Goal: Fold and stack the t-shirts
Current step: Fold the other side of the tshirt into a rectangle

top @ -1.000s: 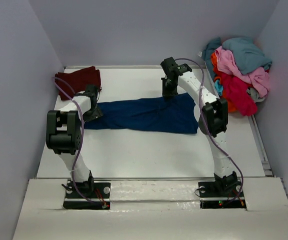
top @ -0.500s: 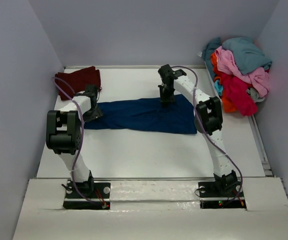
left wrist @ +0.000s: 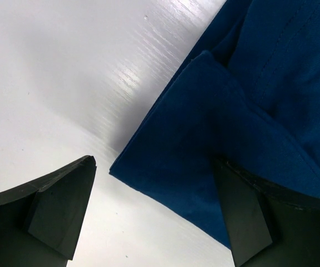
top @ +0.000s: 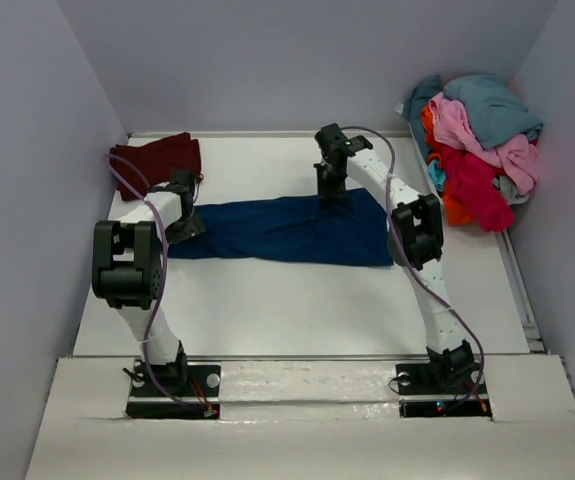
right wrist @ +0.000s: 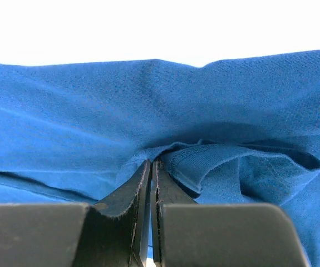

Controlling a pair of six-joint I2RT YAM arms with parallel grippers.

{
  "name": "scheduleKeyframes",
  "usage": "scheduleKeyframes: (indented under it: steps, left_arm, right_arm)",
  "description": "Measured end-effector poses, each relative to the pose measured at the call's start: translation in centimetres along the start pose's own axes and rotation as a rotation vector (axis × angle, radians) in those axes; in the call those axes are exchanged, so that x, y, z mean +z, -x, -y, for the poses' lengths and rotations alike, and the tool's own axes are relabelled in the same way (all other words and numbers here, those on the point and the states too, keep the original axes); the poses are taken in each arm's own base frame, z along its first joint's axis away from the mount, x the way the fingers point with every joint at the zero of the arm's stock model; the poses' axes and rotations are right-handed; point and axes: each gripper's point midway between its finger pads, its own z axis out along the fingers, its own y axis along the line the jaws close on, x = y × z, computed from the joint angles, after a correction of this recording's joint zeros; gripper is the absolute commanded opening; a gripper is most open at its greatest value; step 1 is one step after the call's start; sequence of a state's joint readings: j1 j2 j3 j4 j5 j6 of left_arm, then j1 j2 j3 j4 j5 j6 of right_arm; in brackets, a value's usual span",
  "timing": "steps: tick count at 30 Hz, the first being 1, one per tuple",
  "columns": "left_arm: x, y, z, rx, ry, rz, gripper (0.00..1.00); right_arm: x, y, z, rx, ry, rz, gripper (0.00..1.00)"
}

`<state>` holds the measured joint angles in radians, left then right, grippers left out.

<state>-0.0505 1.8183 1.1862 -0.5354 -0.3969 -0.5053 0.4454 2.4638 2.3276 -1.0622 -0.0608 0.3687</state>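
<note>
Top external shows me the navy blue cloth t-shirt (top: 287, 232) lying left-to-right, with the right fingers (top: 329, 192) clenched on its far edge and the left fingers (top: 185, 226) released astride its left end.

A white table (top: 297, 310) with a glossy surface fills the enclosure. Plain pale grey-lavender panels bound it: back wall (top: 297, 60), left wall (top: 27, 200), right wall (top: 572, 230). A white ledge (top: 307, 435) spans the near edge. Lighting is even; shadows are soft.

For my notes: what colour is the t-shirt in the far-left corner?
Dark maroon t-shirt; top external view.
</note>
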Motion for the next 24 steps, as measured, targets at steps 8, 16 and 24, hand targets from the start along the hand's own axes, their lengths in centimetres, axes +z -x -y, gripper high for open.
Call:
scheduleKeyframes:
  steps: [8, 16, 24]
  left_arm:
    - [0.0, 0.0, 0.0, 0.0, 0.0, 0.0, 0.99]
    - [0.0, 0.0, 0.0, 0.0, 0.0, 0.0, 0.99]
    - [0.0, 0.0, 0.0, -0.001, -0.003, 0.0, 0.99]
  right_arm:
    - [-0.4, 1.3, -0.1, -0.003, -0.006, 0.045, 0.07]
    - [-0.2, 2.1, -0.3, -0.01, 0.0, 0.071, 0.08]
    - [1.4, 1.1, -0.2, -0.021, 0.003, 0.03, 0.44]
